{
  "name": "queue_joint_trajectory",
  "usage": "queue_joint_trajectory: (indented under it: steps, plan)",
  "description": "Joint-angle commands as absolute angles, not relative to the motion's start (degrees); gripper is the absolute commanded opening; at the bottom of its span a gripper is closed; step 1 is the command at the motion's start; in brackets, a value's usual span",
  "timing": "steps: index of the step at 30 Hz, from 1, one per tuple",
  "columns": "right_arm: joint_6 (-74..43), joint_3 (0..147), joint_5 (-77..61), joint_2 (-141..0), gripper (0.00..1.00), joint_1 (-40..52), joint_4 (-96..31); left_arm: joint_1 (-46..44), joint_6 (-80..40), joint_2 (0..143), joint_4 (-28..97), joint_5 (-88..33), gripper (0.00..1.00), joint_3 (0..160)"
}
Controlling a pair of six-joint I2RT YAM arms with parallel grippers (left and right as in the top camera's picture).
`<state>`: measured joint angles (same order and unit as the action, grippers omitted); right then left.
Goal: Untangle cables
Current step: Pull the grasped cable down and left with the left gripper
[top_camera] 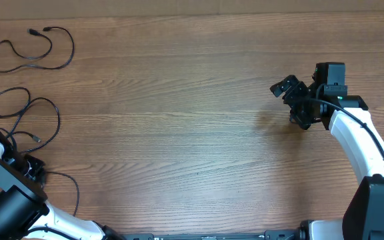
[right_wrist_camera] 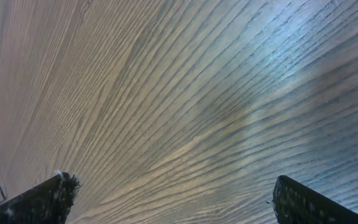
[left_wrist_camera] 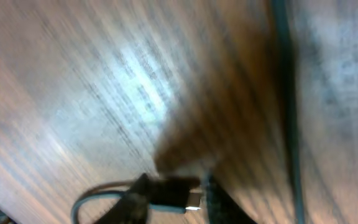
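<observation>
Blurred at the bottom edge of the left wrist view, a cable plug (left_wrist_camera: 190,200) lies closest to the lens, its cord curving off to the lower left over the wooden table (left_wrist_camera: 104,93). Left gripper (top_camera: 27,168), at the lower left of the overhead view, sits among the tangled cables (top_camera: 58,122), whose loops spread along the left edge of the frame. Whether its jaws are closed on a cord cannot be told. One separate cable loop (top_camera: 73,50) lies in the upper left corner, apart from the tangle. Right gripper (top_camera: 292,103), right of centre in the overhead view, stands spread wide. Its two fingers (right_wrist_camera: 42,202) sit at the bottom corners of its wrist view with wood grain between them, and it holds nothing.
</observation>
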<state>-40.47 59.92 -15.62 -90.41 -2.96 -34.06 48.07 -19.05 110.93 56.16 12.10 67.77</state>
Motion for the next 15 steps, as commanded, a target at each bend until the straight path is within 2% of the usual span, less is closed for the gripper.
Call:
queue_joint_trajectory:
  steps: [1, 5, 10, 15]
  plan:
    - [-40.27, 61.19, -15.03, -90.45, 1.0, -3.03, -33.76, 48.4, -19.73, 115.39, 53.23, 9.41, 0.19, 64.38]
    - [-40.27, 61.19, -15.03, -90.45, 1.0, -3.03, -33.76, 48.4, -19.75, 115.39, 52.16, 7.4, 0.04, 64.4]
    - [-40.27, 61.19, -15.03, -90.45, 1.0, -3.03, -33.74, 48.47, -19.77, 115.39, 51.62, 8.14, 0.04, 65.95]
    - [-40.27, 61.19, -15.03, -90.45, 1.0, -3.03, -33.76, 48.47, -19.4, 115.39, 58.04, 9.28, 0.05, 74.11]
